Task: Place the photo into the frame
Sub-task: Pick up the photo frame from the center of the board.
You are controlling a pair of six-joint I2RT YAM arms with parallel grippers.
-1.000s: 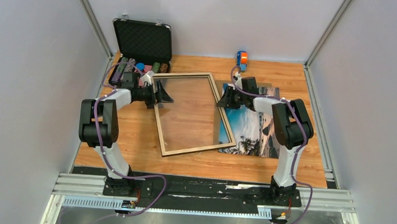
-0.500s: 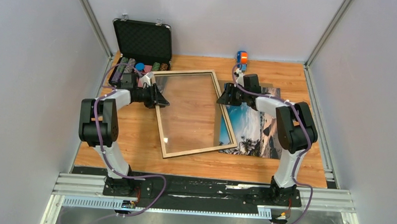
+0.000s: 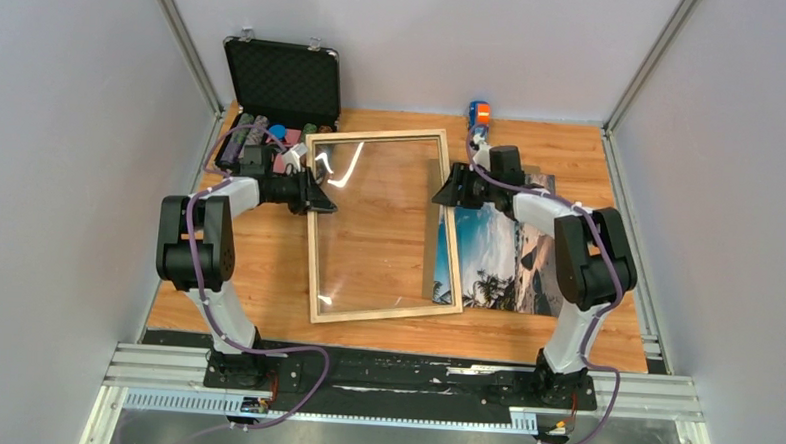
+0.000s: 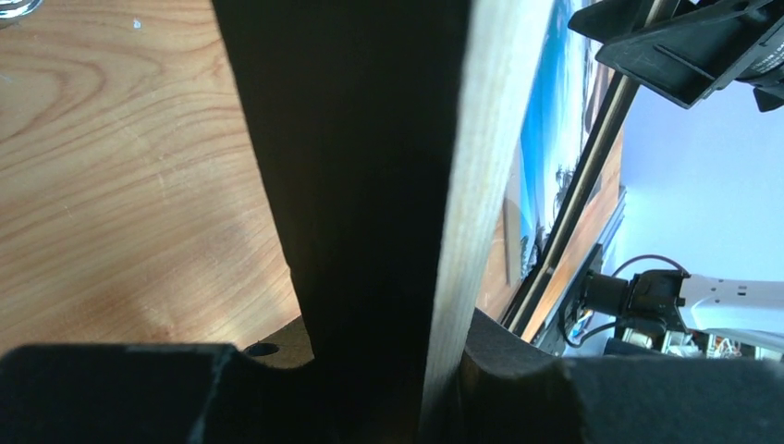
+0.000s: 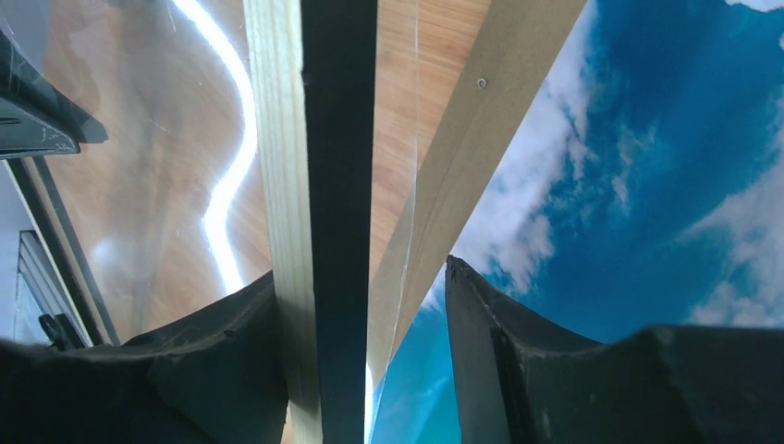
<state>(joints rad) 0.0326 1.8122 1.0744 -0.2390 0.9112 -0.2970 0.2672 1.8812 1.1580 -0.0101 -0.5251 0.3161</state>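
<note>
The frame (image 3: 385,310), pale wood with a clear pane, stands tilted with its far rail lifted and its near rail close to the table. My left gripper (image 3: 318,197) is shut on its left rail. In the left wrist view both pads press the frame (image 4: 370,185) inside that gripper (image 4: 388,370). My right gripper (image 3: 442,191) straddles the right rail. In the right wrist view one finger (image 5: 222,351) touches the frame (image 5: 337,185) and a gap remains on the other side, so this gripper (image 5: 361,324) is open. The photo (image 3: 493,256), a beach print, lies flat on the table, partly under the frame's right rail, and shows as blue sky (image 5: 647,139).
An open black chip case (image 3: 280,87) with coloured chips (image 3: 273,132) stands at the back left, just behind the left gripper. A small orange and blue object (image 3: 479,116) sits at the back edge. A brown board edge (image 5: 490,120) lies beside the photo.
The frame has swung from skewed to nearly square, and its far rail has risen. My left gripper has closed onto the left rail. The right jaws have widened slightly.
</note>
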